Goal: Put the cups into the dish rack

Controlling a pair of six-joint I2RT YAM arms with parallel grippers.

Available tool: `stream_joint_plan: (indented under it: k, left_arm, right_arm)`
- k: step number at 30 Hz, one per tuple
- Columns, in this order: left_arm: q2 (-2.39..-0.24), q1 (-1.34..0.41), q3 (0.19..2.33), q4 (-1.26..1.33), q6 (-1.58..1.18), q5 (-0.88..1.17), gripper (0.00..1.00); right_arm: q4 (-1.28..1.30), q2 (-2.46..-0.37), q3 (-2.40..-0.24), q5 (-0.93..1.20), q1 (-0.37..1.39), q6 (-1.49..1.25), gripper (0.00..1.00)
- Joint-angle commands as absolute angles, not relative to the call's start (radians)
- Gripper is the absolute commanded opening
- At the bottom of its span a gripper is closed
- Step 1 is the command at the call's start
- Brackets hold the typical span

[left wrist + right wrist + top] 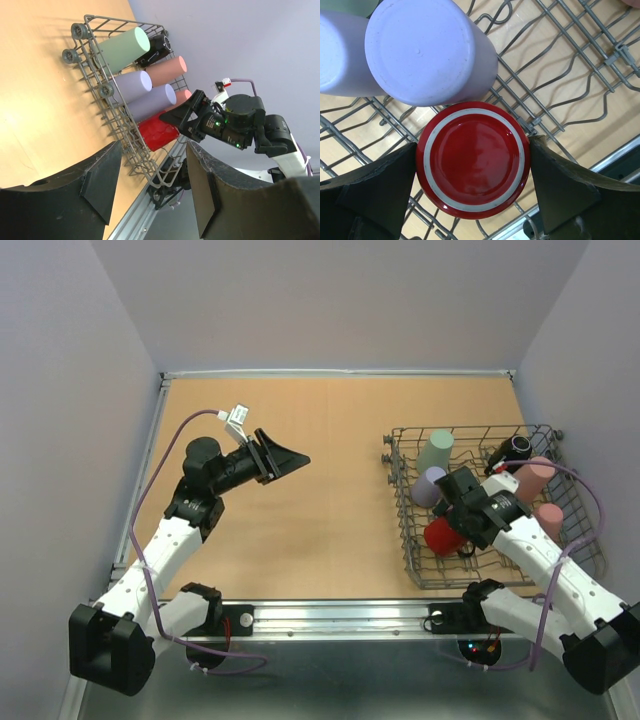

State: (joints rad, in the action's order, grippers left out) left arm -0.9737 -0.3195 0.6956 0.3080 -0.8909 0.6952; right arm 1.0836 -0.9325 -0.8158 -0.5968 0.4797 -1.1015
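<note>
The grey wire dish rack (415,570) stands at the right of the table. In it lie a sage-green cup (435,451), two lavender cups (430,485), a dark mug (515,448), two pink cups (535,477) (549,517) and the red mug (441,536). My right gripper (455,525) reaches into the rack's near left part. In the right wrist view its fingers (380,185) touch both sides of the red mug's base (474,160), below two lavender cups (427,50). My left gripper (290,458) is open and empty, in the air over the table's left half.
The rack's raised wire sides (107,117) and upright tines (560,55) surround the cups. A metal rail (330,615) runs along the table's near edge. Grey walls close in the table on the left, right and far sides.
</note>
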Motion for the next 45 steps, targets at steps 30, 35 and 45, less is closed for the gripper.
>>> stream_joint_plan:
  k: [30, 35, 45]
  left_arm:
    - [-0.922, -0.293, 0.686, 0.348, -0.859, 0.729, 0.64]
    - [-0.923, -0.290, 0.686, 0.348, -0.861, 0.729, 0.63]
    - [-0.927, -0.288, 0.687, 0.348, -0.861, 0.729, 0.63]
  right_arm:
    - [0.917, -0.977, -0.741, -0.574, 0.485, -1.106, 1.00]
    - [0.913, -0.965, -0.738, -0.569, 0.486, -1.104, 1.00]
    - [0.902, -0.913, -0.755, -0.528, 0.486, -1.080, 1.00]
